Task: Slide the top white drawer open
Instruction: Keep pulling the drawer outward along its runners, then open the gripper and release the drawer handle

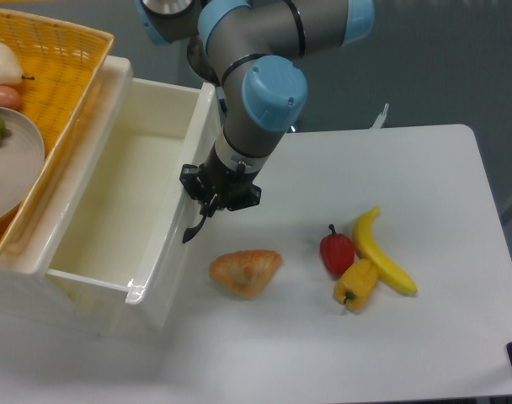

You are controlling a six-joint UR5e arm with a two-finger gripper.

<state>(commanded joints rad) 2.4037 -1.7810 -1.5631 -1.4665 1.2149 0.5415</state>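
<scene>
Black two-finger tool (207, 202) on grey/blue arm, at front face of glossy cream-white top drawer (113, 215), on its curved black handle (193, 229). Jaws look closed on handle; fingertips partly hidden. Drawer left of tool, pulled well out, interior visible. Woven yellow basket (66, 63) far upper left of tool. On white counter (424, 320): orange-brown bread piece (246, 272) just below-right of tool; red pepper (337, 252), yellow pepper (355, 284), yellow banana (381, 250) further right.

- The glossy cream-white top drawer (113, 210) stands pulled out over the white table's (424, 337) left edge.
- The black two-finger gripper (207, 202) grips its curved black handle (192, 229).
- A woven orange basket (66, 50) sits at the cabinet's far-left corner.
</scene>
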